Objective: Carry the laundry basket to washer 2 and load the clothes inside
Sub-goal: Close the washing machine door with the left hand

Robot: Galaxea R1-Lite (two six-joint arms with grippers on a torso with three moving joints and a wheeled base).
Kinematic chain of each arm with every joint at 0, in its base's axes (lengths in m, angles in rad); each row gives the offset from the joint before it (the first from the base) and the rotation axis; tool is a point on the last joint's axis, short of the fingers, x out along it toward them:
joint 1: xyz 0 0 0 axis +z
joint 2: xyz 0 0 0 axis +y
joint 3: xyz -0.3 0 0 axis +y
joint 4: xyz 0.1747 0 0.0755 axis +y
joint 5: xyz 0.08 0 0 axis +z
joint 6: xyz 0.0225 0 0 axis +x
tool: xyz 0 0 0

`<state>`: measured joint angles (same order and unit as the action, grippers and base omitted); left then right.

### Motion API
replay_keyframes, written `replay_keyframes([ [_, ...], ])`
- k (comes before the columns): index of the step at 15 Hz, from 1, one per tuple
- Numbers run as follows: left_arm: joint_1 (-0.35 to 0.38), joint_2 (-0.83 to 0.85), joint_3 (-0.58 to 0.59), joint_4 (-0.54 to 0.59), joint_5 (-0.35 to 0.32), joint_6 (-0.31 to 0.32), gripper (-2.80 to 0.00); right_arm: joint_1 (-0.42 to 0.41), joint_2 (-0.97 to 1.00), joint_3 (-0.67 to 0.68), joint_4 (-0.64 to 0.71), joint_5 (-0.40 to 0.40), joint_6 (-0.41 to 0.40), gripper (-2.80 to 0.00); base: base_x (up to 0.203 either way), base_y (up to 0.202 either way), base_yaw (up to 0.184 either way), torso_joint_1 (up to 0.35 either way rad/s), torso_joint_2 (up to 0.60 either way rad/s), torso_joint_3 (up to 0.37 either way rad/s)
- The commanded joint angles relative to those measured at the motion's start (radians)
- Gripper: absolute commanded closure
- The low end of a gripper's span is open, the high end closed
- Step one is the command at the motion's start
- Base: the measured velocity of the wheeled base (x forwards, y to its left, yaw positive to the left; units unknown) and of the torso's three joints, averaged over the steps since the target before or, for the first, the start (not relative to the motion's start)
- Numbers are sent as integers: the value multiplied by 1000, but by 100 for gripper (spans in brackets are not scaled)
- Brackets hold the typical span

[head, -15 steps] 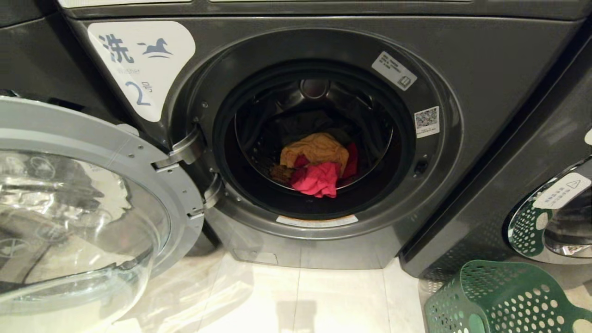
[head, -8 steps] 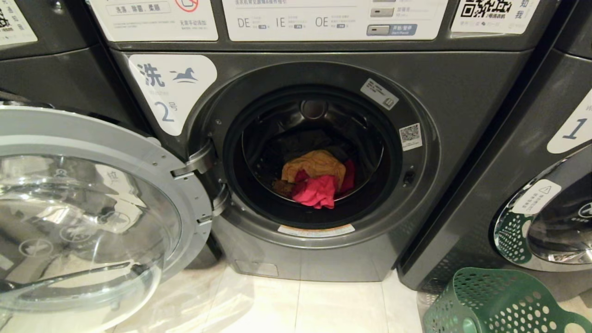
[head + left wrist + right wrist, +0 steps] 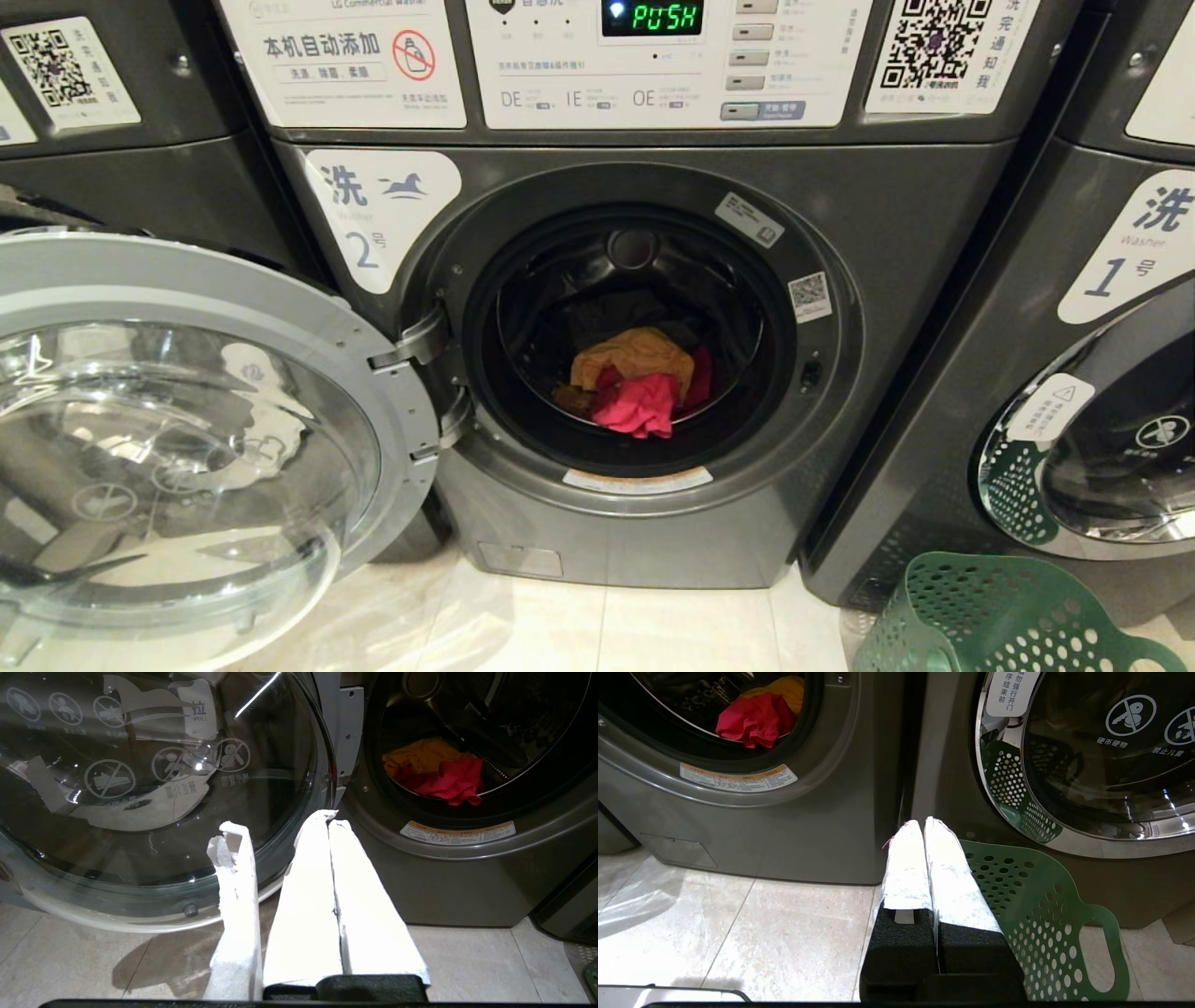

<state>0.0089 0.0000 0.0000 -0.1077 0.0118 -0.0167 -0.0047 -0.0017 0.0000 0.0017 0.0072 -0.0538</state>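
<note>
Washer 2 [image 3: 934, 243] stands straight ahead with its round door [image 3: 187, 448] swung wide to the left. Inside the drum lie the clothes [image 3: 639, 383], pink-red fabric under a yellow-orange garment; they also show in both wrist views [image 3: 439, 772] [image 3: 759, 716]. The laundry basket [image 3: 990, 621] rests on the floor at the lower right, in front of the neighbouring washer, and looks empty. My left gripper [image 3: 329, 821] is shut with nothing in it, low before the open door. My right gripper [image 3: 923, 823] is shut and empty, just beside the basket [image 3: 1045, 905].
Washer 1 [image 3: 1102, 392] stands to the right with its door closed. Another grey washer [image 3: 140, 187] is at the left, partly behind the open door. The display [image 3: 653, 16] above the drum reads PUSH. Pale floor tiles [image 3: 653, 625] lie before the machines.
The head view has tilted upward: the whole scene slid down and the control panel with its display came into sight. Clothes, door and basket have kept their places.
</note>
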Motion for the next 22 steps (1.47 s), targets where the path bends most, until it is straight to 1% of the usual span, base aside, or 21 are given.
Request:
replay_keyframes([
  [1,0,2,40,-1,0,0,0,0,2,0,-2,2,-1,0,0,0,0,0,0,0],
  [6,0,2,40,-1,-1,3,0,0,2,0,0,-1,12,0,-21,0,0,2,1,0],
  [10,0,2,40,-1,-1,3,0,0,2,0,-2,-3,38,0,-189,0,1,1,0,2],
  [16,0,2,40,-1,-1,1,0,0,2,0,-2,-2,40,0,-179,0,0,2,1,6],
  [19,0,2,40,-1,0,-1,0,0,2,0,-2,2,23,0,0,0,0,0,0,0],
  [21,0,2,40,-1,0,-3,0,0,2,0,-2,-1,38,0,0,0,0,0,0,0],
  [22,0,2,40,0,-4,14,0,0,2,0,-2,-1,38,0,0,0,0,0,0,0],
])
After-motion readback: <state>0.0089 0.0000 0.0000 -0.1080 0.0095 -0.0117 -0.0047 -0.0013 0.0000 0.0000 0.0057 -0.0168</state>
